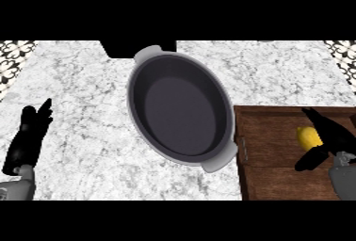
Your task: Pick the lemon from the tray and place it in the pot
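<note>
So, looking steeply down at the white-and-grey marbled stone counter (83,136); the big oval dark-grey pot with pale grey rim and two stubby handles (179,109) sits roughly in the middle, tilted a bit so one handle points up toward the far edge and the other down toward the lower right; its inside shows only bare dark bottom. Just to the right of it is the brown wooden tray with a raised rim (278,181), its left edge nearly touching the pot's lower handle; the small yellow lemon (308,138) lies on the tray's upper right part, well apart from the pot's bowl. The black right hand (332,136) is right over the lemon, fingers stretched along its right side and the thumb sticking down-left below it, so the hand is spread around the fruit rather than clamped on it; it partly covers the lemon's right edge, and I can't tell if it's actually touching. The black left hand (29,136) is over at the view's left edge on the counter, fingers straight and pointing up, just resting open, holding nothing.
</note>
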